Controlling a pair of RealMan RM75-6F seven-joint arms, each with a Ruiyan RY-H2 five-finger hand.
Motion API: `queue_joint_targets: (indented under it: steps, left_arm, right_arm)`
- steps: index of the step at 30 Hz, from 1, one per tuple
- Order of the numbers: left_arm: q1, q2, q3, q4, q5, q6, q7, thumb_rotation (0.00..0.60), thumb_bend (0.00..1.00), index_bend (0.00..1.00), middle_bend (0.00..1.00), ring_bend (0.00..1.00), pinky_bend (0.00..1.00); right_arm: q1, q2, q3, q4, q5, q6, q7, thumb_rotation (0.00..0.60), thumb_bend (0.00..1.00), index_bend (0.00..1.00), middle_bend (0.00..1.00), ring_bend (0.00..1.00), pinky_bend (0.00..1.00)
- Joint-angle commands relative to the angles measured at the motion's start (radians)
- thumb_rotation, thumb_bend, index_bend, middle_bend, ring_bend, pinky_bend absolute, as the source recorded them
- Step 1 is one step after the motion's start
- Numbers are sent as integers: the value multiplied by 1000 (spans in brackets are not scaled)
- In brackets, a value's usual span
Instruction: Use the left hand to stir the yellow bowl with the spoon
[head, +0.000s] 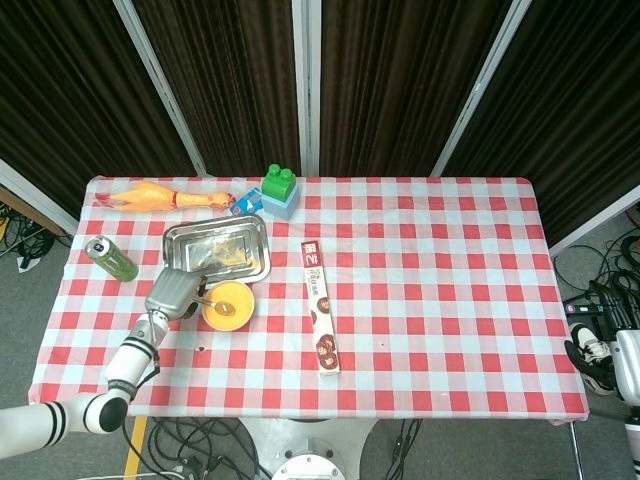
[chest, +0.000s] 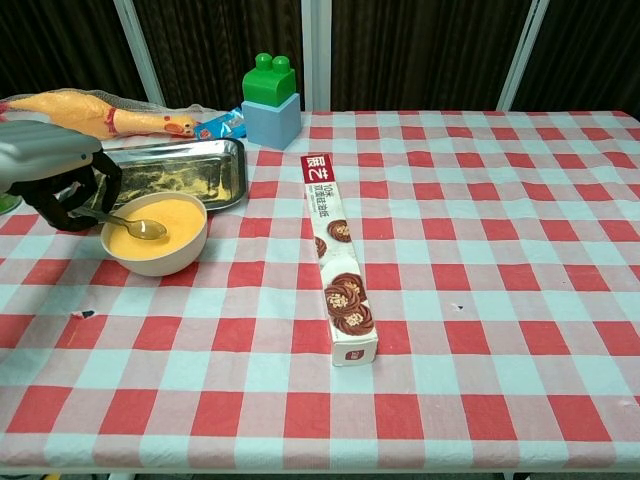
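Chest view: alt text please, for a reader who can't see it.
The left hand holds a spoon whose tip sits in a yellow bowl on a red-checked table. A metal tray lies behind the bowl, a long biscuit box beside it.

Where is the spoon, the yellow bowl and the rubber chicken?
spoon (chest: 143, 229), chest view, on its scoop resting in the bowl.
yellow bowl (chest: 160, 256), chest view, on its front outer wall.
rubber chicken (head: 145, 196), head view, on the middle of its body.
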Motion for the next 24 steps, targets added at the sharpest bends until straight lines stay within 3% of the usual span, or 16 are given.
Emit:
queue_joint_targets:
  steps: [1,17,24]
  left_arm:
    - [-1,0,2,2,-1,-1,2,600,371,576,855,872,1000]
    - [1,3,4,6,22,16,-12,600,394,629,866,874,1000]
    - [-10,35,4,-50,40,83,92,600,411,647,870,875,1000]
  right_arm:
    - [0,0,0,0,1,0,0,600,239,0,110,0,0]
    - [1,-3,3,3,0,-2,3,600,239,0,110,0,0]
    - [2,-1,3,3,-7,2,2,600,240,0,110,0,0]
